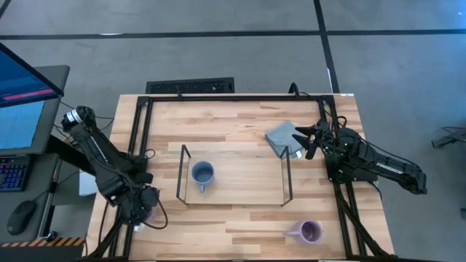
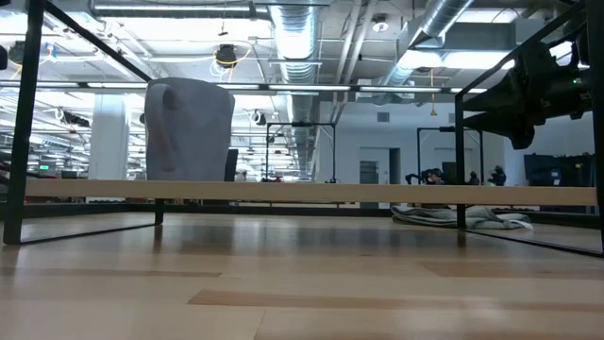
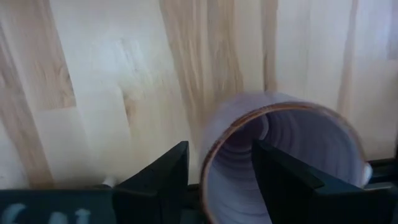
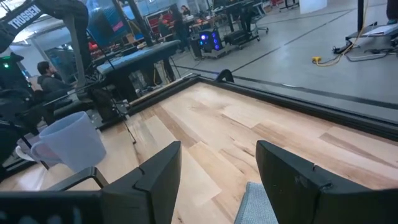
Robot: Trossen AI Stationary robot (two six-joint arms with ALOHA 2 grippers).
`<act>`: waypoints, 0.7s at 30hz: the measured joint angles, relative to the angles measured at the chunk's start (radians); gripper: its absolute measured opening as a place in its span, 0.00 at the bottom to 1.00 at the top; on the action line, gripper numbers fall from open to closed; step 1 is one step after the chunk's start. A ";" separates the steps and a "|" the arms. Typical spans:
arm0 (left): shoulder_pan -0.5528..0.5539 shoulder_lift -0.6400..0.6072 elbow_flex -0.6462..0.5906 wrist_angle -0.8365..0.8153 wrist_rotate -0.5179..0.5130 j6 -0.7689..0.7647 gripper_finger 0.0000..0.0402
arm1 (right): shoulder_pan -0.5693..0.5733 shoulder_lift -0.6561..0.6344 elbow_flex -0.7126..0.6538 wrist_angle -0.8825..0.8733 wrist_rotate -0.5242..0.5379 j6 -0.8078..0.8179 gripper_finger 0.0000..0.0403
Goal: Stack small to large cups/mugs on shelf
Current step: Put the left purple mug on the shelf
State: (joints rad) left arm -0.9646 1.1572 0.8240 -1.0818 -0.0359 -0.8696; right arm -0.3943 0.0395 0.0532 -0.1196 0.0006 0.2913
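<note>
Now | left fingers [image 3: 217, 177] open, straddling lavender mug [image 3: 283, 158] rim at lower left of high view | right fingers [image 4: 217, 174] open over grey cloth [image 1: 283, 137] | risk: rim pinch slips, mug tips on worktop [image 1: 240, 218]

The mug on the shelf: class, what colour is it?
Blue-grey mug, clearest in the high view.

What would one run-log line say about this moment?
left gripper: jaws open astride a lavender mug's rim | right gripper: open above grey cloth | blue-grey mug on shelf | second lavender mug: on table

three mugs [image 1: 202, 174], one shelf [image 1: 233, 180], perhaps one cloth [image 1: 282, 138]
</note>
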 joint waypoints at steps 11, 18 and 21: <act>0.000 0.000 -0.011 0.026 -0.007 0.001 0.42 | 0.000 0.000 0.000 0.000 0.000 -0.002 0.57; 0.000 0.000 -0.011 0.026 -0.009 -0.004 0.42 | 0.000 0.000 0.000 0.000 0.000 -0.003 0.57; 0.000 0.000 -0.011 0.026 -0.012 -0.005 0.42 | 0.000 0.000 0.000 0.000 0.000 -0.003 0.57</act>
State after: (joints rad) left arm -0.9646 1.1572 0.8131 -1.0557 -0.0477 -0.8742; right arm -0.3943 0.0394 0.0532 -0.1195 0.0006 0.2882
